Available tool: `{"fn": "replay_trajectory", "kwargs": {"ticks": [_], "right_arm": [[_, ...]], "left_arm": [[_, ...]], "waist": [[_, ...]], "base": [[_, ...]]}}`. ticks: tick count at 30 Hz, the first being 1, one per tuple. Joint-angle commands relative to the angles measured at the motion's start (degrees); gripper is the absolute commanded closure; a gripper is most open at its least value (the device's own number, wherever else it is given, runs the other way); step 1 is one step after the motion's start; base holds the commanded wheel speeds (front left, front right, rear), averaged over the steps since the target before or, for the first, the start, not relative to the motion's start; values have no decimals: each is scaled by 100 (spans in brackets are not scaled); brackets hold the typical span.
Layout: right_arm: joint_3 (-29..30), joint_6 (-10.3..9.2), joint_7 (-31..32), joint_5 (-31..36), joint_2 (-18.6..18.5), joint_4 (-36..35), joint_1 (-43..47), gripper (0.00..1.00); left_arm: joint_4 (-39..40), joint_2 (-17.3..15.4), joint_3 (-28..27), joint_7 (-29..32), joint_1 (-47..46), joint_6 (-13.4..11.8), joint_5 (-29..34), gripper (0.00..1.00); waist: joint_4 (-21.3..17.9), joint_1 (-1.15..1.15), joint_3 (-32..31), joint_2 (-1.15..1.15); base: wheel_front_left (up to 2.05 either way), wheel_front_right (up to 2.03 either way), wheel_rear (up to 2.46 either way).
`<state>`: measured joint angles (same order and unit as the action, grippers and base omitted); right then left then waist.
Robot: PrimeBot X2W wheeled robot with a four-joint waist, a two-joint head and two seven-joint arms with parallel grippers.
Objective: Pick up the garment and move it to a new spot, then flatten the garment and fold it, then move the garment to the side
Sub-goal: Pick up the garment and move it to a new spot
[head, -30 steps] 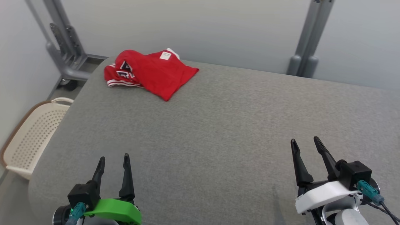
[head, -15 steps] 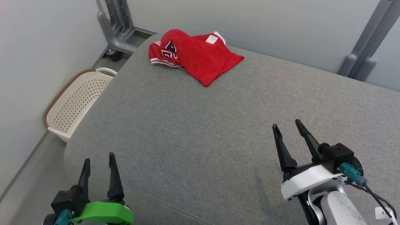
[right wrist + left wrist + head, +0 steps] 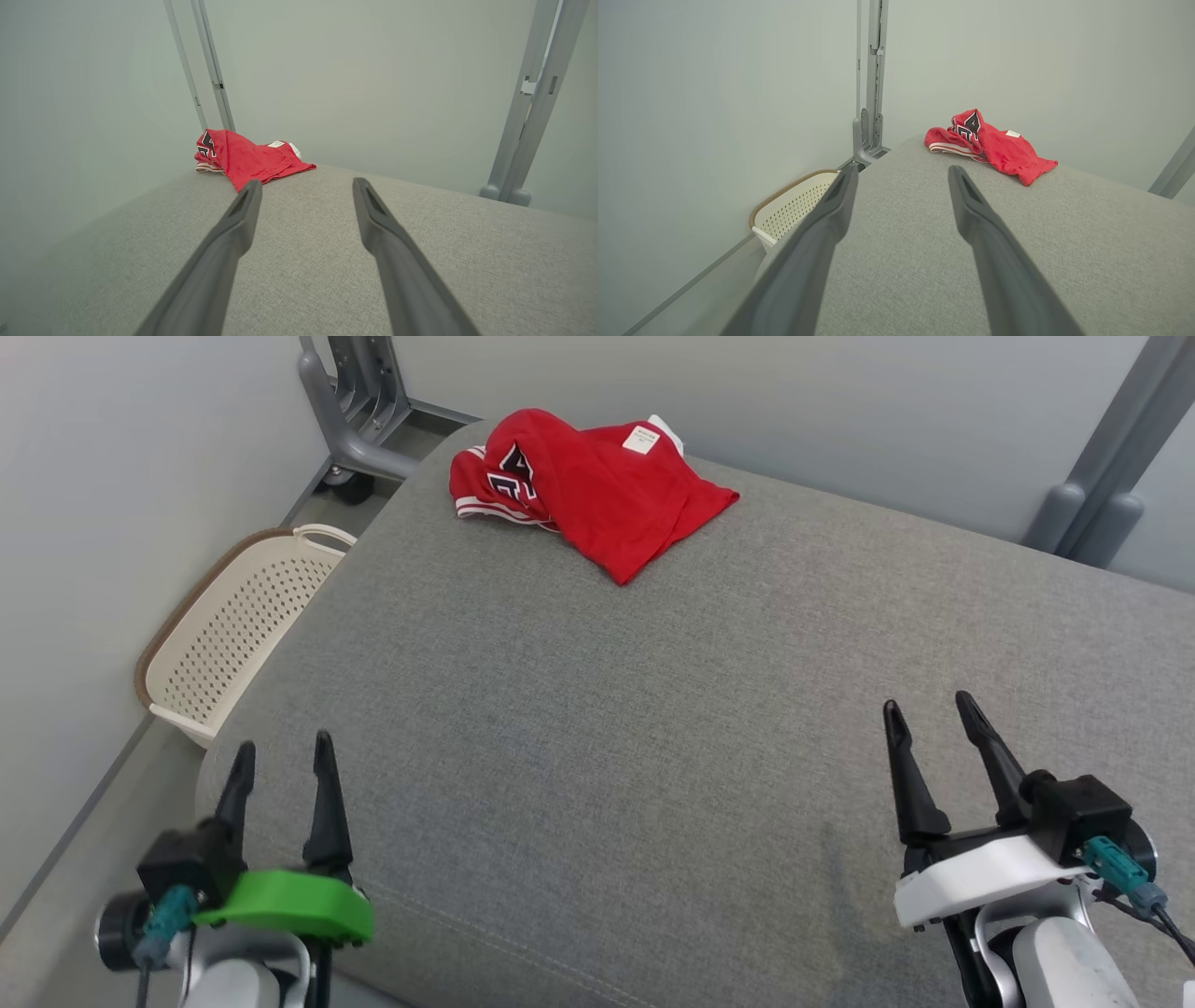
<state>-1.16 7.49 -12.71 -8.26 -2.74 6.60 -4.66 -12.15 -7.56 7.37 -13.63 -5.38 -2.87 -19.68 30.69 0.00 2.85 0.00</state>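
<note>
Head view: I see the red jersey [image 3: 588, 490] crumpled at the far left corner of the grey padded surface [image 3: 607, 728]. The left gripper [image 3: 283, 744] and right gripper [image 3: 928, 703] hover at the near edge, fingers spread and empty, which I judge is ready for the reach.
Left wrist view: A white perforated basket [image 3: 794, 210] sits on the floor left of the surface, with a pale wall behind.
Right wrist view: A grey frame post [image 3: 530, 116] stands far right; the jersey lies well ahead, untouched.

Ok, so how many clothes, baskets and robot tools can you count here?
red garment: 1
cream basket: 1
tools: 2, the left tool and the right tool, both open
Total: 4
</note>
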Motion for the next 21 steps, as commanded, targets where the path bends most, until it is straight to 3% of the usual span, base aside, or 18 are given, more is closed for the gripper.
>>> {"fn": "replay_trajectory", "kwargs": {"ticks": [1, 9, 21], "right_arm": [[28, 0, -20, 55, -29, -45, 77, 0], [-27, 0, 258, 317, -31, -558, -178, 0], [-254, 0, 511, 731, -29, -1247, -1059, 0]], "left_arm": [[-25, -60, -9, 7, -136, 34, 61, 0], [-325, -629, -206, 270, -1737, 200, 119, 0], [-1652, -1369, -223, 997, -4283, 526, 226, 0]], "waist": [[-10, 0, 49, 0], [-677, 0, 715, 0], [-1861, 0, 2148, 0]], "base": [[0, 0, 0], [0, 0, 0], [0, 0, 0]]}}
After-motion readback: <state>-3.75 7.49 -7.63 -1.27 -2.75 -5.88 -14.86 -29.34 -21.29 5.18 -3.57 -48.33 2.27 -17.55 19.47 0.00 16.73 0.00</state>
